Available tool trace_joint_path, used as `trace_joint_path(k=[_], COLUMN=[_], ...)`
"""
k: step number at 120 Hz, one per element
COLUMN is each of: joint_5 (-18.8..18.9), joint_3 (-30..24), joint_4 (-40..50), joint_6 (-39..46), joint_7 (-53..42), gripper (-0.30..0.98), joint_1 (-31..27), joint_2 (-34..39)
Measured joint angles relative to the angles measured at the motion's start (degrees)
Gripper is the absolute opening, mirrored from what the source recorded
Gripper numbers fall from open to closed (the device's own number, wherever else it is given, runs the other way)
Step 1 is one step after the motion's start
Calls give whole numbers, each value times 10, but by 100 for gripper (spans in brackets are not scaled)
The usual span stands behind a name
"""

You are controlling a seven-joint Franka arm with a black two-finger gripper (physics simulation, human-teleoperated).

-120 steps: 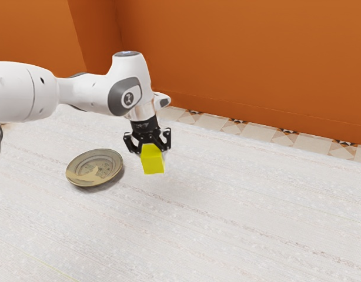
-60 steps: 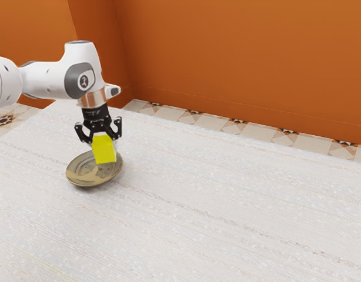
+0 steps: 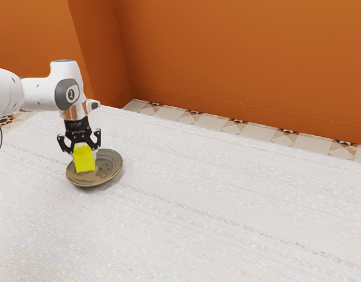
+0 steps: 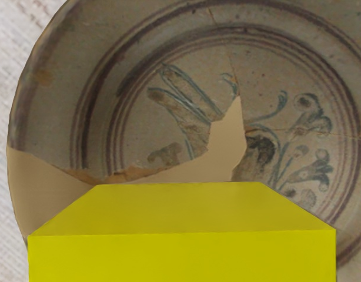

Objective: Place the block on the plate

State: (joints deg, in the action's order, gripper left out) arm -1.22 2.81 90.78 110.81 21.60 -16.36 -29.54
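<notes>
My black gripper [image 3: 83, 154] is over the plate in the exterior view, shut on the yellow block [image 3: 84, 160], which hangs below the hand. Behind and under the block lies the round, patterned plate [image 3: 112, 168]; whether the two touch I cannot tell. In the wrist view the block [image 4: 181, 258] looms large beneath the hand, covering part of the plate [image 4: 169, 35], with its bluish drawings and plain tan patch.
The plate rests on a whitish, streaked table [image 3: 216, 205]. Beyond the table's far edge run patterned floor tiles [image 3: 263, 131] and an orange wall [image 3: 245, 59].
Over the last second my hand has carried the block toward the exterior view's left, from beside the plate to over it, and in the last half second it has come lower. The plate has stayed put.
</notes>
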Motion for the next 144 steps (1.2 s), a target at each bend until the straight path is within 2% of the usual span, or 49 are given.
trace_joint_path(k=[15, 38, 72, 91, 110, 144], joint_5=[-1, -1, 2, 16, 30, 33], joint_3=[0, -3, -4, -7, -9, -16], joint_4=[-1, -1, 22, 63, 62, 48], joint_6=[6, 10, -20, -41, -54, -81], joint_7=[-5, -11, -35, -77, -130, -199], gripper=[39, 56, 65, 67, 68, 68], joint_1=[-1, 1, 28, 48, 63, 69], joint_2=[-16, -9, 74, 149, 209, 258])
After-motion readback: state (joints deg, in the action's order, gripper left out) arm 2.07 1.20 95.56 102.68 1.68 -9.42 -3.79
